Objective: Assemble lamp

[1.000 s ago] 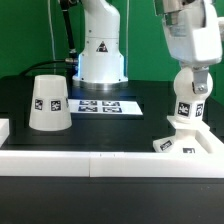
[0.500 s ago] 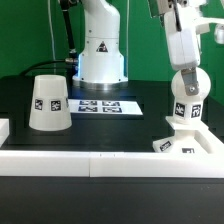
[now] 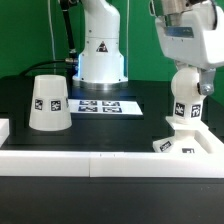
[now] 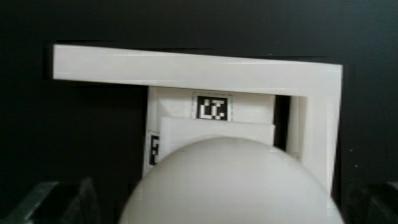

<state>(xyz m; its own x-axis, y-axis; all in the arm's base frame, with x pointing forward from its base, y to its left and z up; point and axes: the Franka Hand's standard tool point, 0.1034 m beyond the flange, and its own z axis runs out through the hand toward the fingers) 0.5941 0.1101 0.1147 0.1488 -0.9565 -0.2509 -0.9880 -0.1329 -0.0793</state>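
The white ball-shaped bulb (image 3: 185,97) stands upright on the flat angular lamp base (image 3: 190,143) at the exterior view's right. My gripper (image 3: 188,84) comes down from above and is open around the bulb's upper part. In the wrist view the bulb (image 4: 222,185) fills the space between my dark fingers, and the base (image 4: 196,62) with its tag lies below it. The cone-shaped shade (image 3: 48,104) stands alone on the black table at the exterior view's left, well apart from the gripper.
The big white robot pedestal (image 3: 100,50) stands at the back centre. The marker board (image 3: 108,105) lies flat in front of it. A low white wall (image 3: 90,160) runs along the table's front edge.
My wrist has turned about its vertical axis above the bulb. The bulb and base stay in the same place, and the shade has not moved.
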